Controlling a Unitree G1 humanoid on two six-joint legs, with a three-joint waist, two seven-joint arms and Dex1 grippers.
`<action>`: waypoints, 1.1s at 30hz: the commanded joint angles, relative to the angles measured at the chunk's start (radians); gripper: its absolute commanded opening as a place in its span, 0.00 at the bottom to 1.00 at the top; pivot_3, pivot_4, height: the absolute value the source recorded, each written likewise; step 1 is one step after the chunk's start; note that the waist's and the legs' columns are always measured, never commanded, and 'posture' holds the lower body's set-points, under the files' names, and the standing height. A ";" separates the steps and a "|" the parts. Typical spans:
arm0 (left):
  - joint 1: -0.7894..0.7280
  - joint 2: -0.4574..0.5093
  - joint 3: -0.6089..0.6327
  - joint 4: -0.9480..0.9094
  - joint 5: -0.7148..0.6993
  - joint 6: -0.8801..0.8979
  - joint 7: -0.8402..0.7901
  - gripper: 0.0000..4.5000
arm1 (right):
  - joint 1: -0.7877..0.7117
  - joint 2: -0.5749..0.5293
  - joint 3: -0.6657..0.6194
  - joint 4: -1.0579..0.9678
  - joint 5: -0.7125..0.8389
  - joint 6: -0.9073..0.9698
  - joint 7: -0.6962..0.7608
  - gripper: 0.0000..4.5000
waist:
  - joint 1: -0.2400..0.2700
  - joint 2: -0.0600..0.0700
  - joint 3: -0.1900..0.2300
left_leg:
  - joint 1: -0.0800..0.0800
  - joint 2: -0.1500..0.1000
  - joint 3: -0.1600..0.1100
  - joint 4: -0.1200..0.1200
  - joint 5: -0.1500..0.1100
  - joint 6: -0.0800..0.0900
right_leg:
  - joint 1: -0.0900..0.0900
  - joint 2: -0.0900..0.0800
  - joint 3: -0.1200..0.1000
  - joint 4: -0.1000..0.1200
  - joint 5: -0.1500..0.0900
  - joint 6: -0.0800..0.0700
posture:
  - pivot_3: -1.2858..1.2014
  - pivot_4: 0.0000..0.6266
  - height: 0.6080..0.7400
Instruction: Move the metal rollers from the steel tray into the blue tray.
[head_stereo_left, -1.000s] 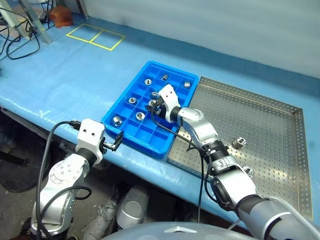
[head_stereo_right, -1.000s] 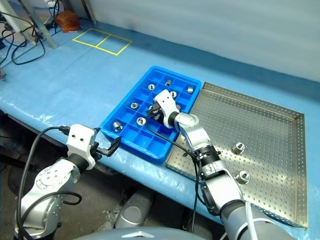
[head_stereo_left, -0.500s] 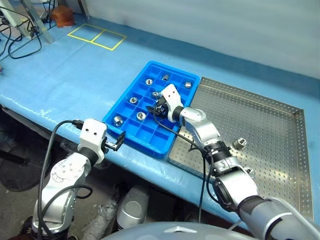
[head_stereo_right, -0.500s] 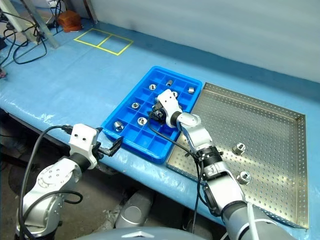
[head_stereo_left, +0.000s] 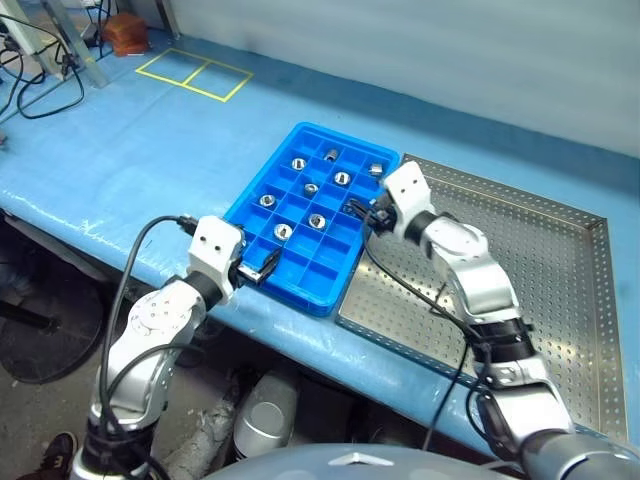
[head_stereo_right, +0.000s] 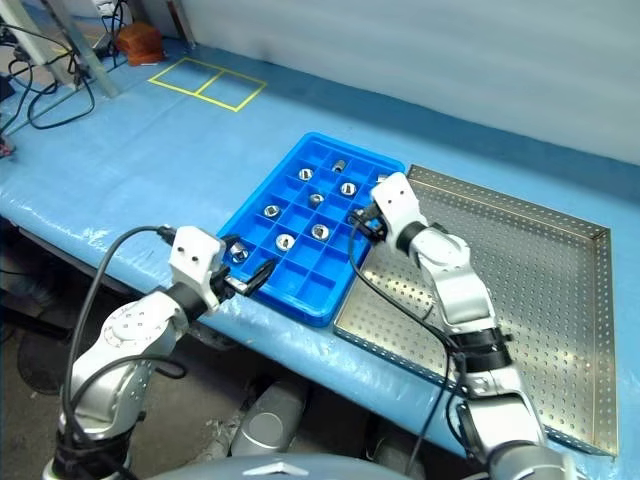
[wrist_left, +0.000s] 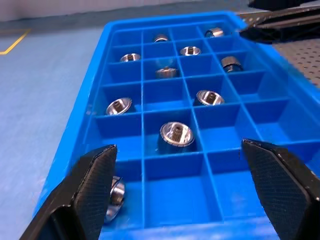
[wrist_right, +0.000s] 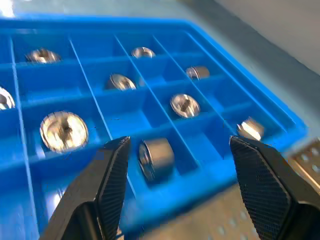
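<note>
While my right gripper (head_stereo_right: 358, 217) hangs over the edge of the blue tray (head_stereo_left: 262, 276) that borders the steel tray (head_stereo_left: 560, 260), its two black fingers (wrist_right: 112, 175) stand well apart with nothing between them. Through the gap, in my right wrist view, I see a roller lying on its side (wrist_right: 156, 157) in the compartment just below, and I touch neither it nor the tray walls.

My left gripper (head_stereo_left: 262, 268) sits at the blue tray's near rim, on the side away from the steel tray. Its fingers (wrist_left: 97, 172) are spread wide and hold nothing. One finger tip overlaps a roller in the near corner cell (wrist_left: 115, 197); whether they touch I cannot tell.

Several of the metal rollers (head_stereo_left: 316, 220) lie scattered in the blue tray, one to a compartment, most with the central hole facing up. The near row of cells is mostly bare. The blue tray lies just beside the steel tray on the blue table cover (head_stereo_left: 120, 160). My right arm crosses above the steel tray's perforated floor, which hides part of it from my head cameras.
</note>
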 joint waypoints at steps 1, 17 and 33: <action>-0.094 -0.029 -0.060 0.050 -0.011 -0.063 -0.034 0.97 | 0.062 -0.065 -0.079 -0.133 -0.021 0.097 -0.032 0.74 | -0.013 0.001 0.000 | -0.001 0.000 0.000 0.001 0.000 0.000 | 0.000 0.000 0.000 0.000 0.000 0.001 | 0.63 0.24 1.00; -0.200 -0.030 -0.181 0.186 0.004 -0.132 -0.127 0.97 | 0.223 -0.011 -0.204 -0.219 0.019 0.275 -0.166 0.74 | -0.275 0.001 -0.001 | 0.005 0.000 0.000 0.006 -0.001 0.006 | 0.010 0.001 0.004 -0.001 0.003 0.003 | 0.59 0.24 1.00; -0.194 -0.026 -0.198 0.186 0.018 -0.132 -0.131 0.97 | 0.194 0.024 -0.214 -0.254 0.072 0.251 -0.184 0.74 | -0.365 0.001 -0.001 | 0.010 -0.001 0.000 0.006 0.000 0.008 | 0.014 0.000 0.005 0.000 0.004 0.003 | 0.59 0.24 1.00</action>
